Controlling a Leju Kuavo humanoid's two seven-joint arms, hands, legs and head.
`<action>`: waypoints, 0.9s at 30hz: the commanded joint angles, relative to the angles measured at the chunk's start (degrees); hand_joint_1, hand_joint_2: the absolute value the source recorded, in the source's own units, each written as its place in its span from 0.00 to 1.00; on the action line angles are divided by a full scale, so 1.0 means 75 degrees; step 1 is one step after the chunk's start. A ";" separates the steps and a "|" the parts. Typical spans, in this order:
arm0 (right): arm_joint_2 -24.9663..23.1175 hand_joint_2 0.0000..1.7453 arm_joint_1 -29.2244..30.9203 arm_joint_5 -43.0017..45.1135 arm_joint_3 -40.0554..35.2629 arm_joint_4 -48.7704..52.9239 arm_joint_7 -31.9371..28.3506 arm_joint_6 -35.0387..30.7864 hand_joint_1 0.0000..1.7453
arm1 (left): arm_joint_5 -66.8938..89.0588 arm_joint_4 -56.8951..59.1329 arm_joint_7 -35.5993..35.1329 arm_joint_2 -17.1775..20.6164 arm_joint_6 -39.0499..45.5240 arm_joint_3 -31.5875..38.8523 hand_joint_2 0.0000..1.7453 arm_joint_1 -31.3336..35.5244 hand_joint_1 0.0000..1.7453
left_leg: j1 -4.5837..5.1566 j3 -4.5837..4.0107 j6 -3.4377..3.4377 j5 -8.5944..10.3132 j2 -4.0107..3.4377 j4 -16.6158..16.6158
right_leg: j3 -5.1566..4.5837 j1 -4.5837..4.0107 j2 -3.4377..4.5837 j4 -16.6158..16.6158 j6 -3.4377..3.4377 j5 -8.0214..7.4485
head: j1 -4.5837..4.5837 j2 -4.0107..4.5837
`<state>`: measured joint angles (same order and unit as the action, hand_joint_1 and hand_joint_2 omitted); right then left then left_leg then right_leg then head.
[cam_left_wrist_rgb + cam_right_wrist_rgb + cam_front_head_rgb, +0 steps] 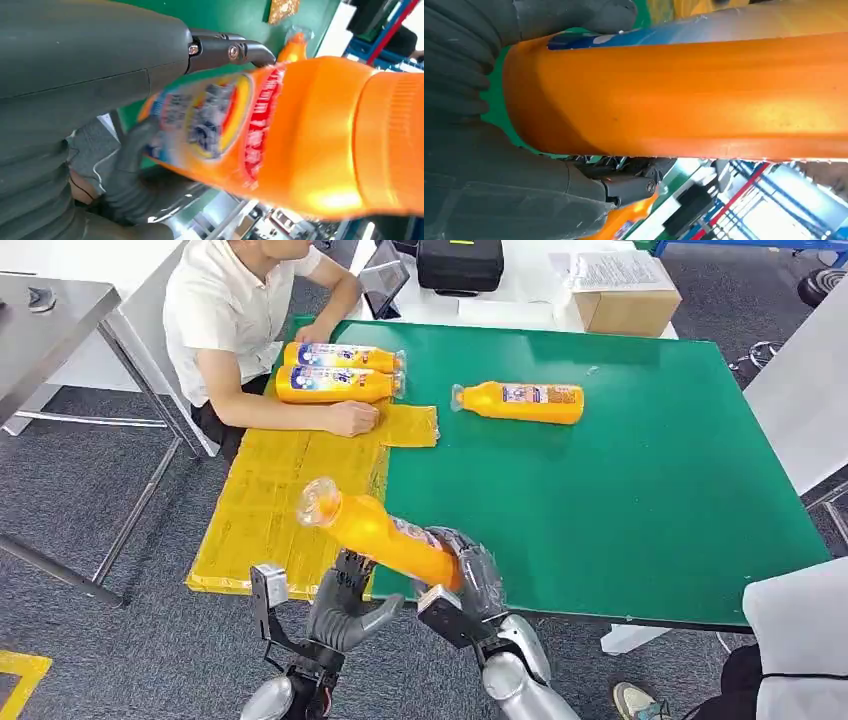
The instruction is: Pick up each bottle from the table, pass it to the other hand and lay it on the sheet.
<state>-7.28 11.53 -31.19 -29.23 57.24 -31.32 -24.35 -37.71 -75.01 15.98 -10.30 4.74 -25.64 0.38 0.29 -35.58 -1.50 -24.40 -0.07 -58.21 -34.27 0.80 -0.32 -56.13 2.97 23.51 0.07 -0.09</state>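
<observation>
Four orange bottles show in the head view: two lie side by side just beyond the yellow sheet (pixel 270 502) at the table's (pixel 640 490) far left corner, one lies alone on the green top towards the far edge, and one is held up in the air over the near edge. The held bottle (pixel 385 533) slants, its base wrapped by the right hand (pixel 472 578) and its cap end raised towards the sheet, so its long axis runs from the right hand up and to the left. The left hand (pixel 352 605) sits just under the bottle's middle, fingers spread upward beside it; whether they press on it I cannot tell from here. A person (pixel 240 330) sits at the far left corner with a hand (pixel 352 418) resting on the sheet next to the two laid bottles (pixel 338 372).

From the left wrist view, the held bottle (pixel 300 140) crosses close in front of the left hand (pixel 100 125), label facing the camera; a dark finger reaches over it and the thumb lies below, but a closed grip is not plain, so that hand's state stays uncertain.

From the right wrist view, the right hand (pixel 489 100) clasps the base end of the bottle (pixel 684 95), the thumb over it and fingers curled beneath.

Judging by this, the handover is under way: the left hand is the nearer one to the sheet, and it must close round the bottle's middle before the right lets go.
</observation>
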 commanded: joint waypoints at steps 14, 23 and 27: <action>-0.0225 1.00 0.0724 0.0315 -0.1420 -0.1393 -0.0244 -0.0016 0.80 | -0.1055 0.0268 -0.0093 -0.0330 -0.0192 0.0041 1.00 0.0823 0.00 | -0.0004 0.0008 0.0008 -0.0006 0.0002 0.0001 | 0.0007 -0.0004 0.0000 0.0002 -0.0007 0.0004 | 0.0003 0.0000; -0.0324 1.00 0.0586 0.0353 -0.1725 -0.1422 -0.0375 0.0025 0.79 | -0.0951 0.0273 0.0134 -0.0285 -0.0022 0.0030 1.00 0.0956 0.00 | -0.0006 0.0006 0.0009 -0.0004 0.0008 0.0003 | 0.0005 -0.0006 -0.0007 0.0004 -0.0008 0.0004 | 0.0000 0.0000; -0.0319 1.00 0.0618 0.0410 -0.1823 -0.1456 -0.0396 0.0073 0.77 | -0.0992 0.0229 0.0290 -0.0343 0.0073 0.0155 1.00 0.0960 0.90 | -0.0010 0.0020 0.0015 -0.0011 0.0012 -0.0002 | 0.0020 -0.0010 -0.0009 0.0000 -0.0015 0.0012 | 0.0000 0.0000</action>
<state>-9.29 15.15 -28.02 -37.49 51.17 -33.53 -24.94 -45.07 -73.96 17.09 -12.26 4.52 -23.87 3.58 0.29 -35.60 -1.50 -24.43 -0.08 -58.21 -34.32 0.80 -0.31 -56.12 2.98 23.51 0.07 -0.09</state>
